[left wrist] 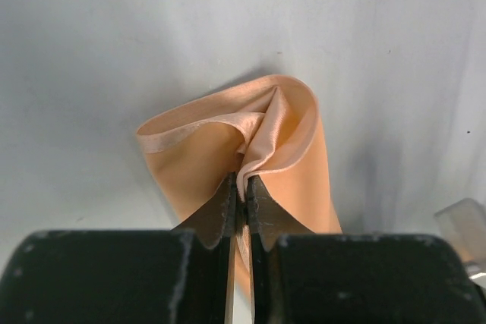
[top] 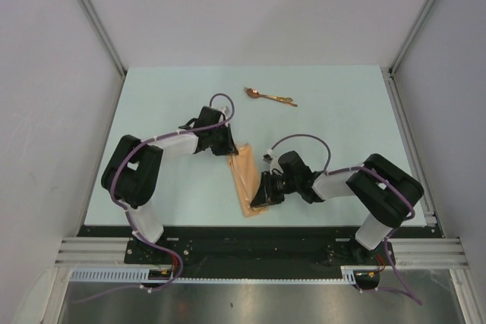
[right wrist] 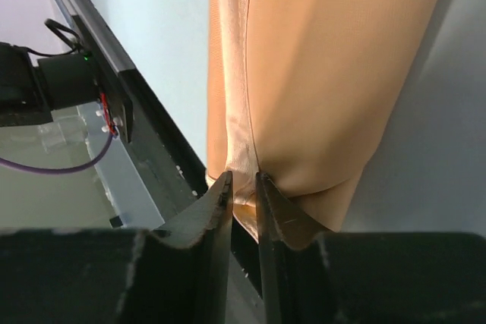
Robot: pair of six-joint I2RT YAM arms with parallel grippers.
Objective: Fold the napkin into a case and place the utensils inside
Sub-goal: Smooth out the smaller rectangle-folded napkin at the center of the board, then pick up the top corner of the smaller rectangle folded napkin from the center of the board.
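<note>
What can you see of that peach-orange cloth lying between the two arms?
The napkin is a plain peach-orange cloth, soft, faintly shiny, with a narrow hemmed edge. It is folded into a long narrow strip on the pale table, towards its near edge. The left gripper is shut on its far end, bunching it into curved folds. The fingers of the right gripper flank the near corner, slightly apart; whether they grip it is unclear. The utensils lie apart, farther back.

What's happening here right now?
Both arms are working the napkin, which is folded into a narrow strip near the front of the table. The left claw is pinched shut on its far end. The right claw sits at the near end, jaws slightly apart around the edge; whether it grips is unclear. The utensils lie farther back, untouched.
</note>
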